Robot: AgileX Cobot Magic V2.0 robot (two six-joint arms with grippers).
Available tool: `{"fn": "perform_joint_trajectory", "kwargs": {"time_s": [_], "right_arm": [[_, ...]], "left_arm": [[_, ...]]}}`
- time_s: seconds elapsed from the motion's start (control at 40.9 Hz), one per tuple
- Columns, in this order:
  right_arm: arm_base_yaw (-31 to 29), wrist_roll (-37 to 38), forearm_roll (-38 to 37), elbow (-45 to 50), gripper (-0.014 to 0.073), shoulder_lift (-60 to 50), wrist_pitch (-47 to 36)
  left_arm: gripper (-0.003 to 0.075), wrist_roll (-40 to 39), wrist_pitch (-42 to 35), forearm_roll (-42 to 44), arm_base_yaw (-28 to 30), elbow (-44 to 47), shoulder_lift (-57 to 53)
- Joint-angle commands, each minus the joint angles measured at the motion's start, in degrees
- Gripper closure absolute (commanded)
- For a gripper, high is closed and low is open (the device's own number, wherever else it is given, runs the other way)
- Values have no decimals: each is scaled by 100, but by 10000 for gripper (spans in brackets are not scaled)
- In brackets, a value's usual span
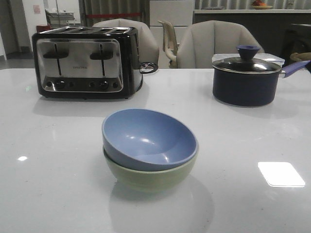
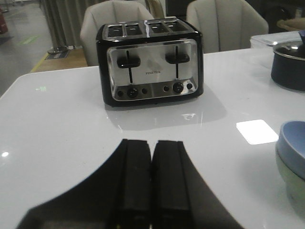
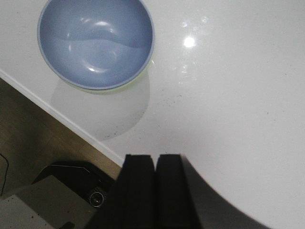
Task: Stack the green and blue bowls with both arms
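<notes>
The dusty blue bowl [image 1: 146, 138] sits tilted inside the pale green bowl [image 1: 150, 177] at the middle of the white table, nearer the front. Neither arm shows in the front view. In the left wrist view my left gripper [image 2: 151, 143] is shut and empty above bare table, with the blue bowl [image 2: 293, 145] on the green bowl [image 2: 291, 183] off to one side. In the right wrist view my right gripper [image 3: 155, 156] is shut and empty over the table edge, apart from the blue bowl [image 3: 95, 43]; only a sliver of the green bowl [image 3: 136, 78] shows under it.
A black and chrome toaster [image 1: 85, 63] stands at the back left. A dark lidded saucepan [image 1: 245, 77] with a blue knob stands at the back right. Chairs stand behind the table. The right wrist view shows the table's edge [image 3: 62, 117] and floor below.
</notes>
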Motion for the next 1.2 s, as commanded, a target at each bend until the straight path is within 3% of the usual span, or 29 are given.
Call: {"fn": "perform_joint_trajectory", "kwargs": {"time_s": [0.0, 0.049, 0.366, 1.173], "right_arm": [[4, -44, -21, -151, 559, -74, -314], [4, -44, -21, -151, 559, -74, -314], [4, -44, -21, -151, 559, -74, -314], [4, -44, -21, -151, 559, -74, -288]], "left_arm": [[618, -1138, -845, 811, 12, 187, -155], [618, -1614, -968, 1138, 39, 359, -207], [618, -1628, -2085, 1139, 607, 1198, -549], [618, -1612, -2061, 1139, 629, 1184, -539]]}}
